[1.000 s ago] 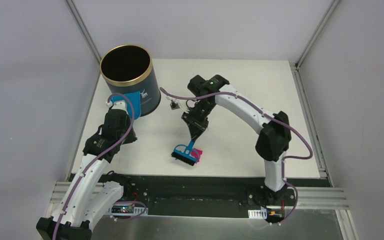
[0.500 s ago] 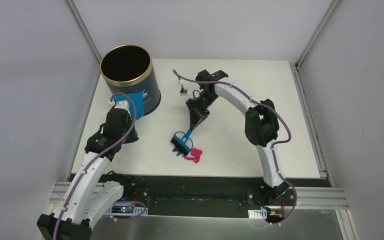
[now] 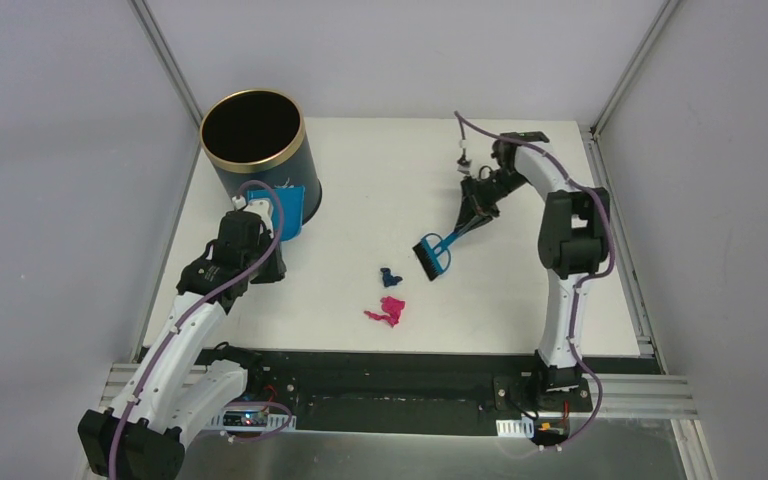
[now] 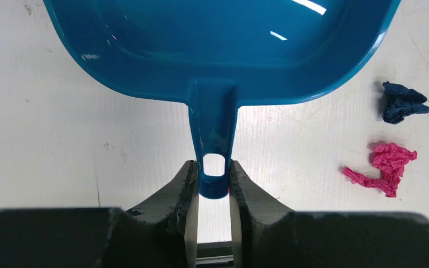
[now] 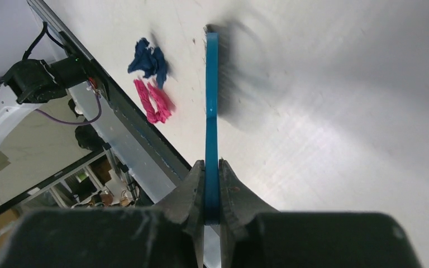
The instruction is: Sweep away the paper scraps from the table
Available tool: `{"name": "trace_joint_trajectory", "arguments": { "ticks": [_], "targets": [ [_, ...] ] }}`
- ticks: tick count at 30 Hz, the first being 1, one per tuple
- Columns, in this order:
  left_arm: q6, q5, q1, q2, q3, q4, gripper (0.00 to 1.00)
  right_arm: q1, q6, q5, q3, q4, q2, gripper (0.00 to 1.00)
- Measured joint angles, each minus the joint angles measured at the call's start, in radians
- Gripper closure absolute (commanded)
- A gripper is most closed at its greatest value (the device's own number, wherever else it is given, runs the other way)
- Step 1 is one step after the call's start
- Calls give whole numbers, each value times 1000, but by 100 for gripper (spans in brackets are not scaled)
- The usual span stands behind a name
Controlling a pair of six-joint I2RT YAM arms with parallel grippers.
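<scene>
A: How are the arms posed?

B: From overhead, the left arm bends up the left side of the frame. Its left gripper (image 4: 213,180) is low over the table (image 3: 380,170), just below the bin (image 3: 253,150). The right arm rises at the right side, folds at the elbow and reaches back toward the middle, and the right gripper (image 5: 212,173) is angled down to the lower left.

A: What are they gripping?

B: The left gripper is clamped on the tip of the dustpan (image 4: 218,50) handle, with the pan beside the bin. The right gripper is pinched tight on the brush (image 3: 432,256) handle. The bristle head hangs right of centre, and I can't tell whether it touches the table.

A: And the count?

B: Two arms, one dustpan, one brush and one bin. Two paper scraps (image 5: 153,101) are in view, a dark blue scrap (image 3: 390,274) and a pink scrap (image 3: 388,311). They lie near each other on the table just below centre, between pan and brush, with the pink one lower in the frame.
</scene>
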Motion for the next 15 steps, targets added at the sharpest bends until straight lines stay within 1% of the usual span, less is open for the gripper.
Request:
{"name": "trace_joint_trajectory", "arguments": {
  "ticks": [3,6,8,10,12,15],
  "targets": [
    [9,21,0,2,0,6,100,-67,-50,13,-65,-2,-83,100],
    [12,35,0,2,0,8,100,-56,-95,-7,-117,2,-236,100],
    [12,39,0,1,0,8,100,-23,-122,-49,-156,13,-353,100],
    [12,39,0,0,0,9,100,26,-141,-88,-192,17,-437,100],
    [13,40,0,-1,0,9,100,85,-143,-113,-227,25,-468,100],
    [13,45,0,-1,0,10,100,185,-127,-129,-273,54,-431,100]
  ]
}}
